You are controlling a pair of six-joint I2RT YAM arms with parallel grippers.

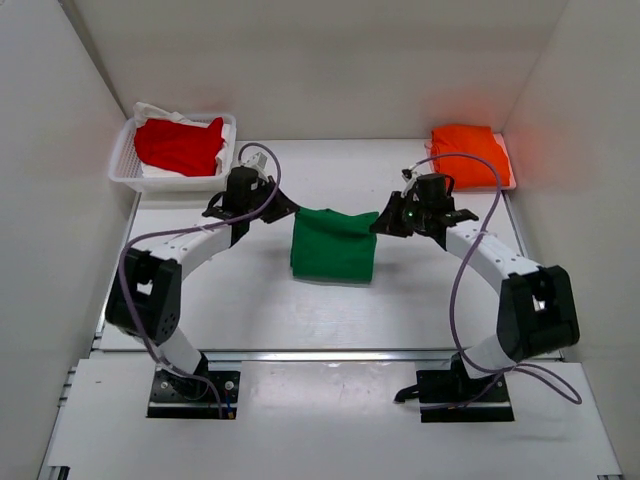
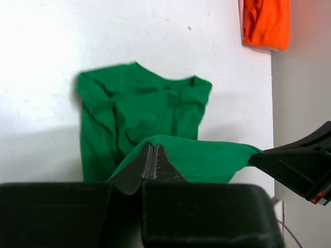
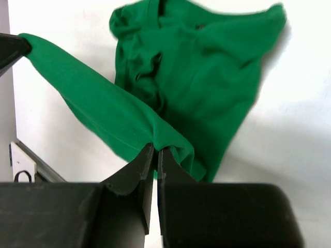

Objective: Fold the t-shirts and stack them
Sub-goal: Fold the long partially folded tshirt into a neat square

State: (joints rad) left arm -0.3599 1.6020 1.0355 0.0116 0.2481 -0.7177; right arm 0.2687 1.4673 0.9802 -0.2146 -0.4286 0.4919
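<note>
The green t-shirt (image 1: 334, 245) lies at the table's middle, its near edge lifted and stretched between both grippers. My left gripper (image 1: 287, 211) is shut on the shirt's near left corner; the left wrist view shows the pinch (image 2: 153, 146) with the cloth (image 2: 139, 111) hanging below. My right gripper (image 1: 383, 222) is shut on the near right corner, seen as a pinch (image 3: 155, 147) on the cloth (image 3: 207, 67) in the right wrist view. The orange t-shirt (image 1: 469, 153) lies folded at the back right. The red t-shirt (image 1: 180, 145) lies crumpled in the basket.
A white mesh basket (image 1: 123, 165) stands at the back left, holding the red shirt on white cloth. The orange shirt (image 2: 267, 23) rests by the right wall. White walls close in the table on three sides.
</note>
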